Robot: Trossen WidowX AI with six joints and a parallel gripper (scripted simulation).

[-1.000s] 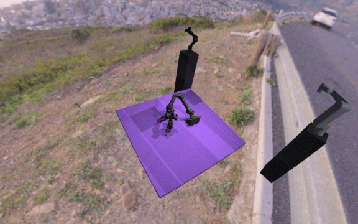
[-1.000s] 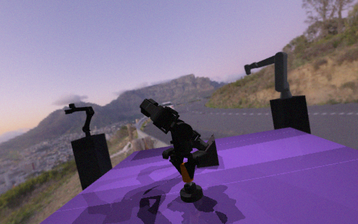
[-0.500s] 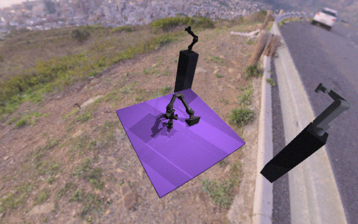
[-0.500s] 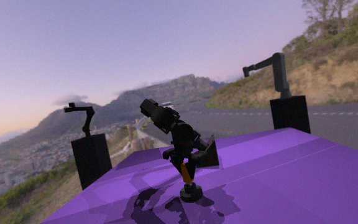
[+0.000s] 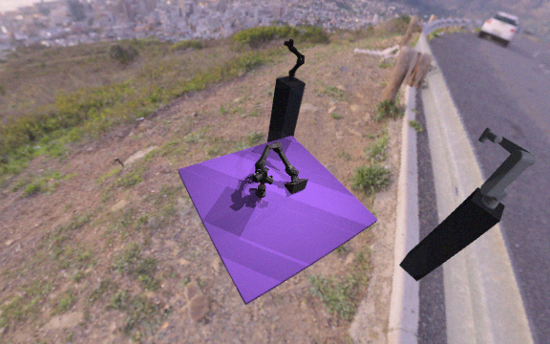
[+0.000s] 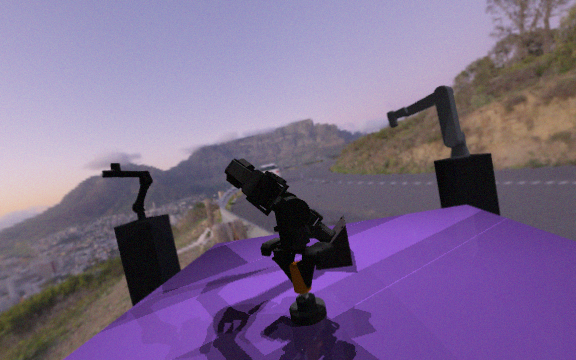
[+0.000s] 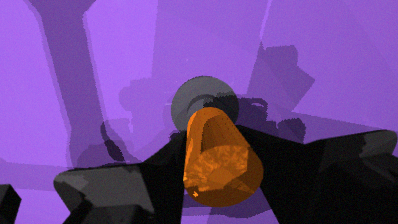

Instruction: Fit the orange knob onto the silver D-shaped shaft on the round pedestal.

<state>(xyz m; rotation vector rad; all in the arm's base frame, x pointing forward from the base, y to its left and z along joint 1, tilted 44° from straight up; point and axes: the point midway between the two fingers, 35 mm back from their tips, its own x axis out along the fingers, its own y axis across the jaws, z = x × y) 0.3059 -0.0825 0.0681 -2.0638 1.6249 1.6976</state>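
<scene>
The orange knob point(image 6: 300, 278) point(image 7: 222, 165) is between the fingers of my gripper point(image 6: 298, 274) point(image 7: 210, 133), which is shut on it. The knob leans a little in the exterior view, its lower end just above the middle of the dark round pedestal point(image 6: 308, 314) point(image 7: 185, 97) point(image 5: 261, 192). A small light bit, seemingly the silver shaft point(image 6: 306, 295), shows between knob and pedestal. In the wrist view the knob's far end overlaps the pedestal's near part and covers the shaft. The knob's hole and both flat sides are hidden. The top view does not show the knob.
The purple table top point(image 5: 275, 239) point(image 6: 443, 290) point(image 7: 125, 30) carries the pedestal and my arm's base point(image 5: 297, 185) point(image 6: 338, 250). Shadows fall around the pedestal. Two other arms stand on black pillars point(image 5: 285, 107) point(image 5: 456, 234) beyond the table.
</scene>
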